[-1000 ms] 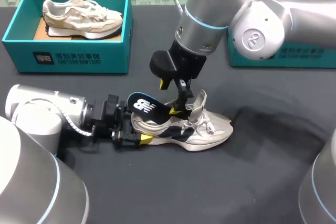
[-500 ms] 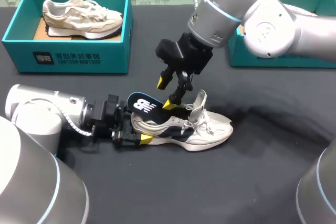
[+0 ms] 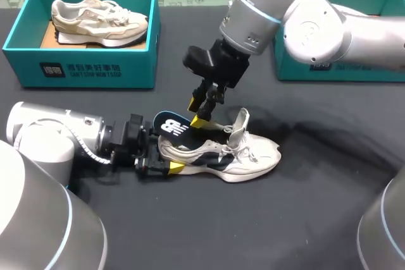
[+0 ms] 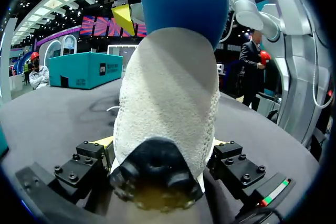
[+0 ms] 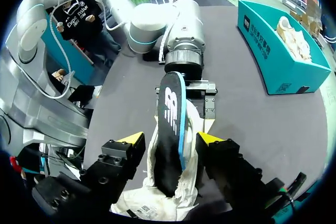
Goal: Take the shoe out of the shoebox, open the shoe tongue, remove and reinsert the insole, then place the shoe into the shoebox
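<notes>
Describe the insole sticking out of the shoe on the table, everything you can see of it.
The insole is a thin, flexible-looking dark sheet with a white logo on top and a blue edge. Its rounded heel end sticks up and back out of the opening of the pale shoe, tilted over the heel; its front is hidden inside. The right gripper hangs just above it, fingers open on either side, apparently not touching it.

The white-and-grey shoe (image 3: 243, 156) stands on its sole near the table's middle, toe toward the right edge, tongue (image 3: 240, 121) lifted. A dark insole (image 3: 172, 126) juts tilted from its heel opening. The teal shoebox (image 3: 367, 73) sits at the far right corner.
</notes>
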`<state>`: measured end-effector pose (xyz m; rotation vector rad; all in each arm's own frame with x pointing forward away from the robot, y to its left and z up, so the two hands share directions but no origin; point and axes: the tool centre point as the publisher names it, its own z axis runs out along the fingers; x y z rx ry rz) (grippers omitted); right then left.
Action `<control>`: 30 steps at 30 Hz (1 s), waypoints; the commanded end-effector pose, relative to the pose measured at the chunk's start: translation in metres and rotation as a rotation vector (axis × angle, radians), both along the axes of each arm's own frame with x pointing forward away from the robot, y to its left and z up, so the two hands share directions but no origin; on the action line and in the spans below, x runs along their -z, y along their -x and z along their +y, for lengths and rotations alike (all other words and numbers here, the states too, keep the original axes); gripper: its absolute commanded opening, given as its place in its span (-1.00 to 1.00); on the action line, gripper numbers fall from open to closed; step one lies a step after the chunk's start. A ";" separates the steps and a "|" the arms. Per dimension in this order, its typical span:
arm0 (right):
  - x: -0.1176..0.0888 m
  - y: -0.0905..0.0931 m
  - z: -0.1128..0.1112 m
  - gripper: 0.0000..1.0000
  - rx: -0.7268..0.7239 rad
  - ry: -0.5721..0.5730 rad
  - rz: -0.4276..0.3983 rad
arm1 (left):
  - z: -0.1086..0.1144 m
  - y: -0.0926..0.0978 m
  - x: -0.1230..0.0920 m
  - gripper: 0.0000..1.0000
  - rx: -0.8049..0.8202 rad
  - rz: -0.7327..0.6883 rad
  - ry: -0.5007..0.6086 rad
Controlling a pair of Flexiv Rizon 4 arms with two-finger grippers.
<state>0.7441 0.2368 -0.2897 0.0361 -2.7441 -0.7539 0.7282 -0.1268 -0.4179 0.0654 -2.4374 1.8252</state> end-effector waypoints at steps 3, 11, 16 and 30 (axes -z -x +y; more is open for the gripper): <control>0.019 -0.006 0.002 0.36 0.012 -0.034 0.052 | 0.000 -0.001 0.002 -1.00 -0.001 0.000 -0.001; 0.033 -0.008 0.006 0.33 0.024 -0.069 0.118 | 0.000 -0.001 0.002 -1.00 -0.001 0.000 -0.001; 0.040 -0.006 0.010 0.30 0.020 -0.089 0.145 | 0.000 -0.001 0.002 -1.00 -0.001 0.000 -0.001; 0.047 0.015 0.014 -0.08 0.057 -0.113 0.204 | 0.000 -0.001 0.002 -1.00 -0.001 0.000 -0.001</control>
